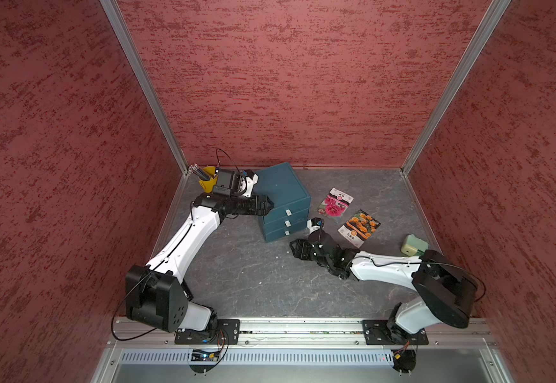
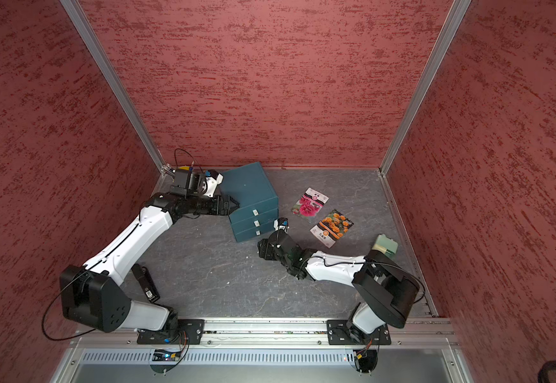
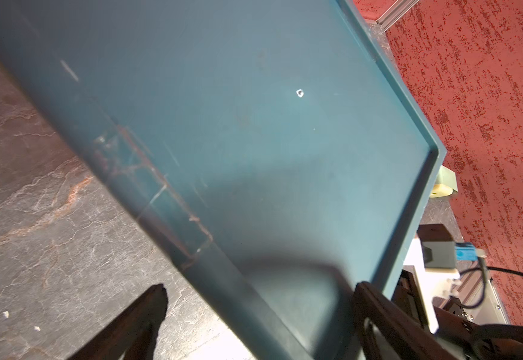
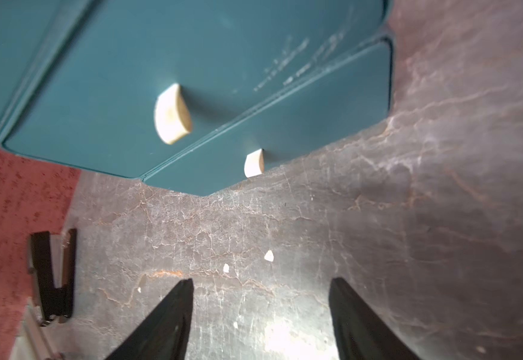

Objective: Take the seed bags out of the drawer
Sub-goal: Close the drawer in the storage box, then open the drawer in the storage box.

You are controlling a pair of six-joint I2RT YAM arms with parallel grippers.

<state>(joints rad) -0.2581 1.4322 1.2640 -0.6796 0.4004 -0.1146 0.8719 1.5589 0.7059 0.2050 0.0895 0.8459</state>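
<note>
Two seed bags are out on the table [image 1: 253,272], both to the right of the teal drawer cabinet [image 1: 280,189] and clear of it. The nearer one to the cabinet is the pink seed bag [image 1: 335,204], a flat glossy packet with a pink-red flower photo and a pale band at its far end. Just past it, further from the cabinet, lies the orange seed bag [image 1: 359,228]: marigold blooms on a dark ground, then a white and orange label band (the print is too small for me to read). Both lie face up and tilted; they look close but not overlapping.

All three of the cabinet's drawer fronts sit flush, each with a pale handle [image 4: 173,113].

My right gripper [image 4: 261,280] is low over the table in front of the cabinet's bottom drawer, fingers spread with only bare tabletop between them. My left gripper [image 3: 260,286] is at the cabinet's left front corner, fingers wide apart astride the top edge; I cannot tell whether they touch it.
</note>
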